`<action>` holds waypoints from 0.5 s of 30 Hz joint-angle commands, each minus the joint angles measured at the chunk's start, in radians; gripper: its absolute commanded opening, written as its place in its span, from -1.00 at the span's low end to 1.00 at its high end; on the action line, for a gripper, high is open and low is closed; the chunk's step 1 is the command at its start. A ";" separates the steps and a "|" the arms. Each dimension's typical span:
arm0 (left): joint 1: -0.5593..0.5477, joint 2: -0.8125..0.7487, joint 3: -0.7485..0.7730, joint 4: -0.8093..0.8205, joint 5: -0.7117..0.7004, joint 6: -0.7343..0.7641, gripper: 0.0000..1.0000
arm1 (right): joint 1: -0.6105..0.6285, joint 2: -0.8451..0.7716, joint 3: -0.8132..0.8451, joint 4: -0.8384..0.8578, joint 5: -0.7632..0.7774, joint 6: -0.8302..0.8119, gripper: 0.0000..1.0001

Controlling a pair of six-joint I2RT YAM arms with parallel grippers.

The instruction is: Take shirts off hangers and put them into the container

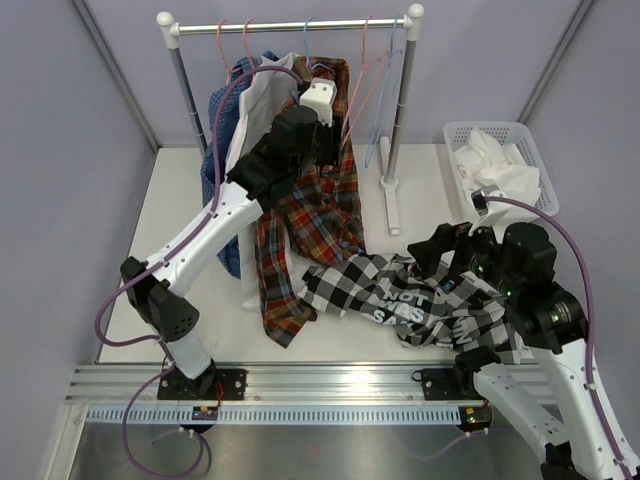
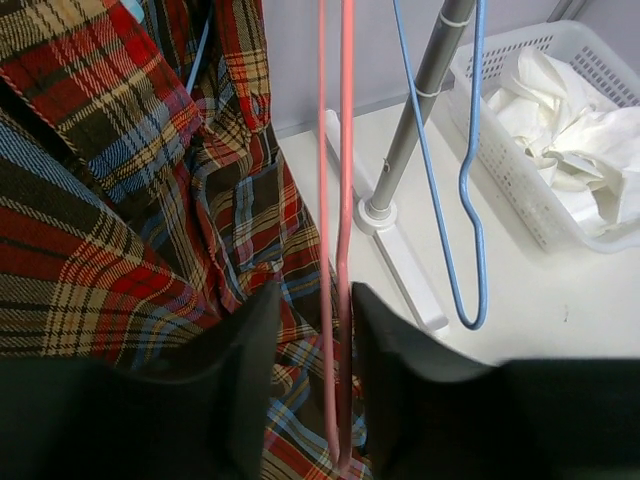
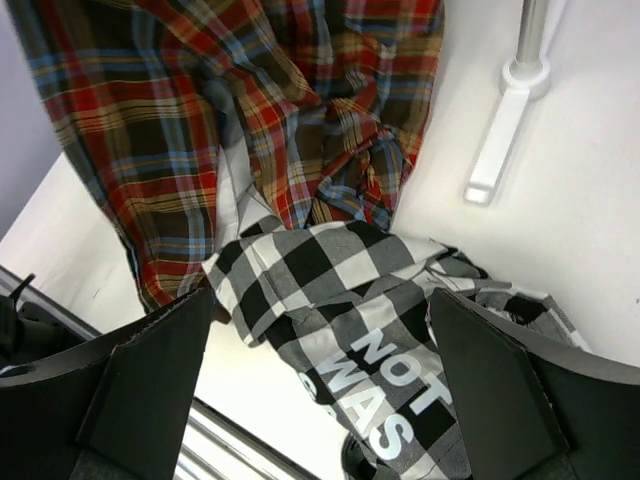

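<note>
Now: left gripper [image 2: 315,295] jaws parted around pink hanger [image 2: 335,200], not clamping; right gripper [image 3: 320,300] jaws wide open above checked shirt [image 3: 330,270].

Red-orange plaid fabric shirt [image 1: 300,245] is showing blue, tan and dark lines. Black-and-white checked shirt [image 1: 370,285] is carrying white lettering. White perforated plastic basket [image 1: 528,140] and crumpled cloth [image 1: 495,165] are reading white. Thin pink wire hanger [image 2: 346,150] and thin light-blue wire hanger [image 2: 470,325] are contrasting.

walls [image 1: 60,120]: plain pale lilac-grey, three sides | worktop [image 1: 180,200]: white, matt | clothes rail [image 1: 290,26]: chrome bar, white-capped posts, at back | near edge: slotted aluminium track [image 1: 330,385] | light: soft, even, faint shadows
</note>
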 commanded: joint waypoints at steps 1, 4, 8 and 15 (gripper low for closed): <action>0.006 -0.075 0.004 0.072 0.005 -0.014 0.06 | 0.003 0.064 -0.014 -0.042 0.101 0.059 0.99; 0.006 -0.104 -0.013 0.072 0.011 -0.012 0.35 | 0.003 0.113 -0.032 -0.062 0.147 0.095 0.99; 0.004 -0.164 -0.042 0.071 0.028 -0.018 0.81 | 0.004 0.199 -0.061 -0.100 0.238 0.188 0.99; 0.006 -0.334 -0.139 0.049 0.048 -0.034 0.96 | 0.029 0.313 -0.146 0.033 0.156 0.263 0.99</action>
